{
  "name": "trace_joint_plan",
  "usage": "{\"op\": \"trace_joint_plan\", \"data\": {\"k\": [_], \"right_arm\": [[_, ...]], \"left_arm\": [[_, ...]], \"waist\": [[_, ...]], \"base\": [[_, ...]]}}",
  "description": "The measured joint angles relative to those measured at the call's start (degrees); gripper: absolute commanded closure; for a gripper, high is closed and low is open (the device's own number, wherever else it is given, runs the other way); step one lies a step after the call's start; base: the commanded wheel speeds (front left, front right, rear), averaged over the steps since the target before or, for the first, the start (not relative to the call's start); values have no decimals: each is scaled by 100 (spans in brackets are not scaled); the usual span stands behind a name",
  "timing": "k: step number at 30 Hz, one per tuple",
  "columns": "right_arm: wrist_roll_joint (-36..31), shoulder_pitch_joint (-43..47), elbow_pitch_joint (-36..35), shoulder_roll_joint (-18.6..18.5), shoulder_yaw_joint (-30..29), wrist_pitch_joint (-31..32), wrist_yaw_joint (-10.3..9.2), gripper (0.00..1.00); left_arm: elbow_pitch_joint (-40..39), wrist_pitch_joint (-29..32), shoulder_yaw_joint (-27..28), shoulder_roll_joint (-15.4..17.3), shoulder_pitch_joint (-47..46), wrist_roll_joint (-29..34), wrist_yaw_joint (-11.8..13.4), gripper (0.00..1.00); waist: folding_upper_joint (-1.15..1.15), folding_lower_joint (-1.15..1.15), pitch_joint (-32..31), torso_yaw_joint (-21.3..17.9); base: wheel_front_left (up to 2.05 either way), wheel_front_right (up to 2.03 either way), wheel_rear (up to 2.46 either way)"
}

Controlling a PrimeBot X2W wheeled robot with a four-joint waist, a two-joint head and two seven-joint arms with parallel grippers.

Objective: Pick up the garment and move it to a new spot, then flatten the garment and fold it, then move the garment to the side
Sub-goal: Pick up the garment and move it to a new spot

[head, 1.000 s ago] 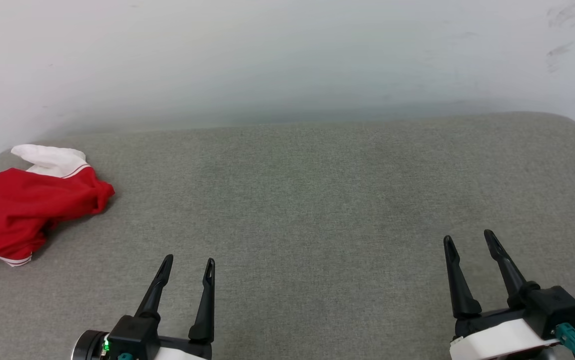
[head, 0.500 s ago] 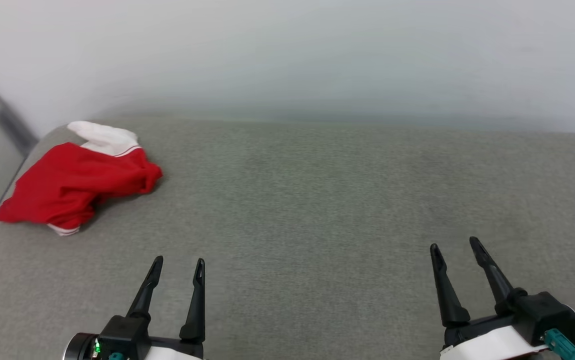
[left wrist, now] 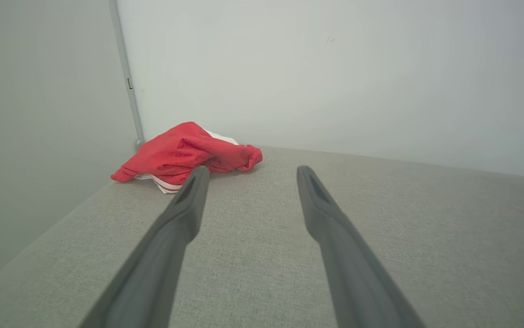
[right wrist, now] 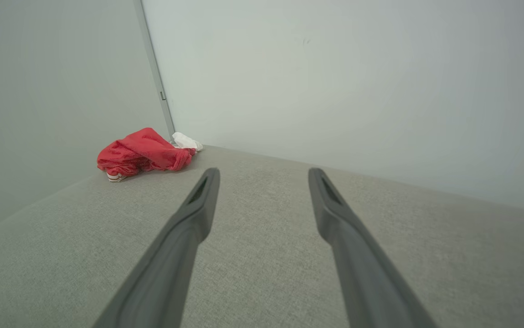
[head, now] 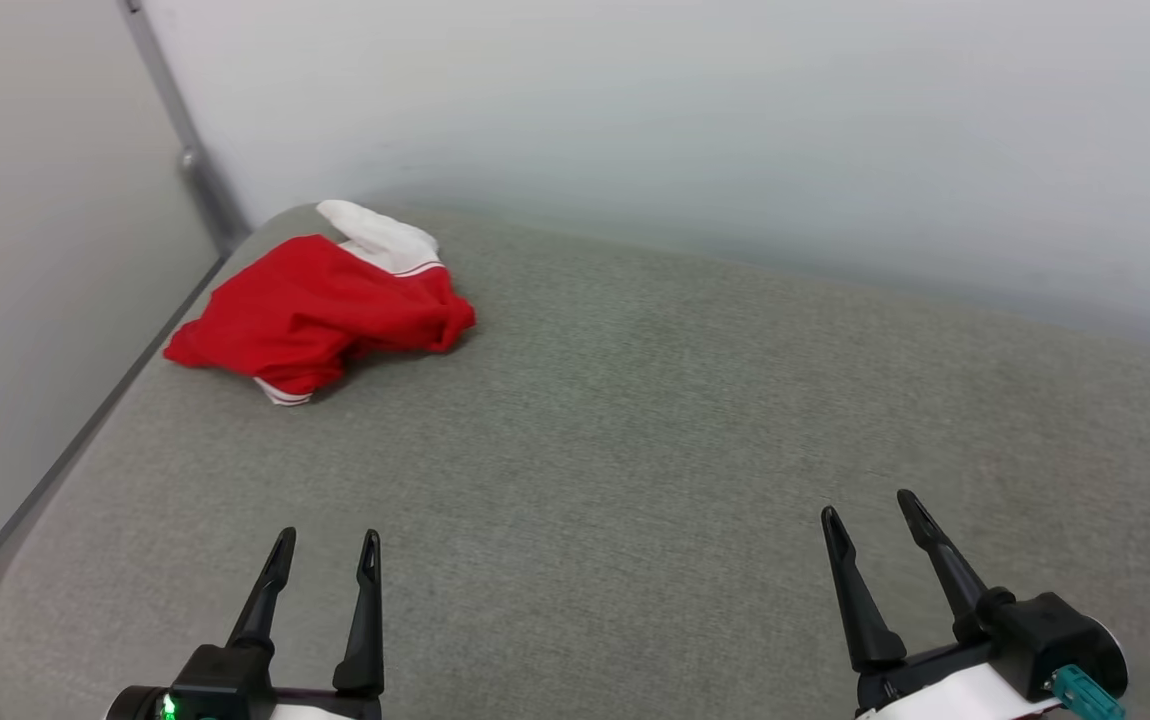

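The garment [head: 320,310] lies crumpled in the far left corner of the grey fabric surface [head: 635,430], red with a white sleeve at its far end and striped trim at its near edge. It appears ahead and to the left in the left wrist view [left wrist: 184,155] and further off in the right wrist view [right wrist: 143,152]. My left gripper [head: 326,541] hovers open near the front edge, well short of the garment, nothing between its fingers. My right gripper [head: 870,504] stands open at the lower right, far from the garment.
A pale wall [head: 685,120] runs behind the surface and another wall [head: 25,250] closes the left side, meeting at a grey corner strip [head: 190,160] just behind the garment. The surface's left edge [head: 85,450] drops off beside that wall.
The head view has swung to the left, so the garment now sits nearer the picture's middle and the left wall shows. The garment has kept its shape and both grippers stay open.
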Motion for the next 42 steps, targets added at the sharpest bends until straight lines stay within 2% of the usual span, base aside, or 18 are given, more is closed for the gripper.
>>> {"op": "trace_joint_plan", "data": {"k": [10, 22, 33, 42], "right_arm": [[-37, 38, 22, -3, 182, 0, 0, 0], [-83, 48, 86, -2, 211, 0, 1, 0], [33, 25, 177, -3, 164, 0, 0, 0], [-359, -499, -71, 1, 175, 0, 1, 0]], "left_arm": [[-24, 0, 55, -1, 44, -22, -33, 0], [31, -1, 75, -1, 77, -29, -55, 0], [183, 0, 158, -1, 122, -333, -51, 0], [246, -1, 569, -2, -530, -768, -115, 0]], "waist": [[0, 0, -63, 531], [0, 0, -121, 801], [0, 0, 21, 705], [0, 0, 764, 414]], "base": [[0, 0, 0], [0, 0, 0], [0, 0, 0], [0, 0, 0]]}}
